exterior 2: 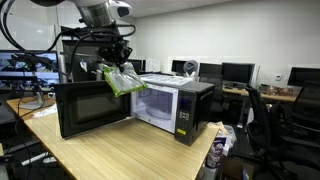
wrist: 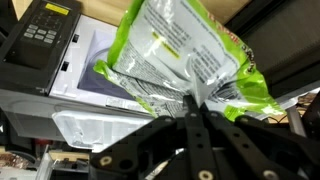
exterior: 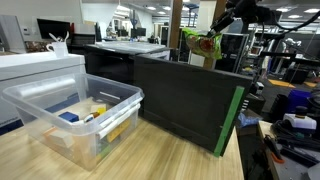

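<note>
My gripper [wrist: 196, 95] is shut on the edge of a green and silver snack bag [wrist: 185, 50]. The bag hangs from the gripper [exterior 2: 113, 62] in the air, above the open door [exterior 2: 92, 106] of a black and white microwave [exterior 2: 185, 105] and in front of its open cavity [exterior 2: 155, 103]. In an exterior view the bag [exterior: 204, 42] shows just above the dark microwave door [exterior: 195, 98]. The wrist view shows the microwave's control panel [wrist: 42, 32] and white inside behind the bag.
The microwave stands on a wooden table [exterior 2: 130, 150]. A clear plastic bin [exterior: 75, 110] with small items sits on the table. Office desks, monitors [exterior 2: 235, 72] and chairs [exterior 2: 268, 118] stand around.
</note>
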`<state>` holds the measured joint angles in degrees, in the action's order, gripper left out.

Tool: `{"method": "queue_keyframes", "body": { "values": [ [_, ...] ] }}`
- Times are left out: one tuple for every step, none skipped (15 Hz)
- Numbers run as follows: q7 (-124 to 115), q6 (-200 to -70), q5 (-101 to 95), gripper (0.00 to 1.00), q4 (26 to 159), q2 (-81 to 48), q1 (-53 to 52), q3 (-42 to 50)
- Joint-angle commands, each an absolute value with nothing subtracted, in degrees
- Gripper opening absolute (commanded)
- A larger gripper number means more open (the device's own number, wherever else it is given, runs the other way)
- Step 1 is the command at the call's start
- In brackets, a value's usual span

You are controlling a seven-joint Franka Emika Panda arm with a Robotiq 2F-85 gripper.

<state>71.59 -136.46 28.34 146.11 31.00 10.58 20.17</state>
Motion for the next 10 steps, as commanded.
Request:
{"method": "queue_keyframes", "body": {
  "values": [
    [68.35,-135.08,26.52,0.00,143.75,34.61,8.87,20.92],
    [67.99,-134.97,26.90,0.00,142.51,34.56,8.17,21.13],
    [67.56,-135.01,27.07,0.00,141.36,34.53,7.42,21.23],
    [67.14,-135.37,27.30,0.00,140.25,34.29,6.60,21.20],
    [66.51,-135.79,27.23,0.00,139.26,34.12,5.95,21.00],
    [65.89,-135.89,27.35,0.00,137.87,33.65,4.99,20.84],
    [65.22,-135.42,27.91,0.00,136.33,33.06,3.84,20.99],
    [64.44,-135.32,28.27,0.00,134.94,32.38,2.75,20.98],
    [63.59,-135.58,28.35,0.00,133.87,31.85,1.87,20.89],
    [62.81,-135.40,28.62,0.00,132.30,30.97,0.70,21.07]
  ]
}}
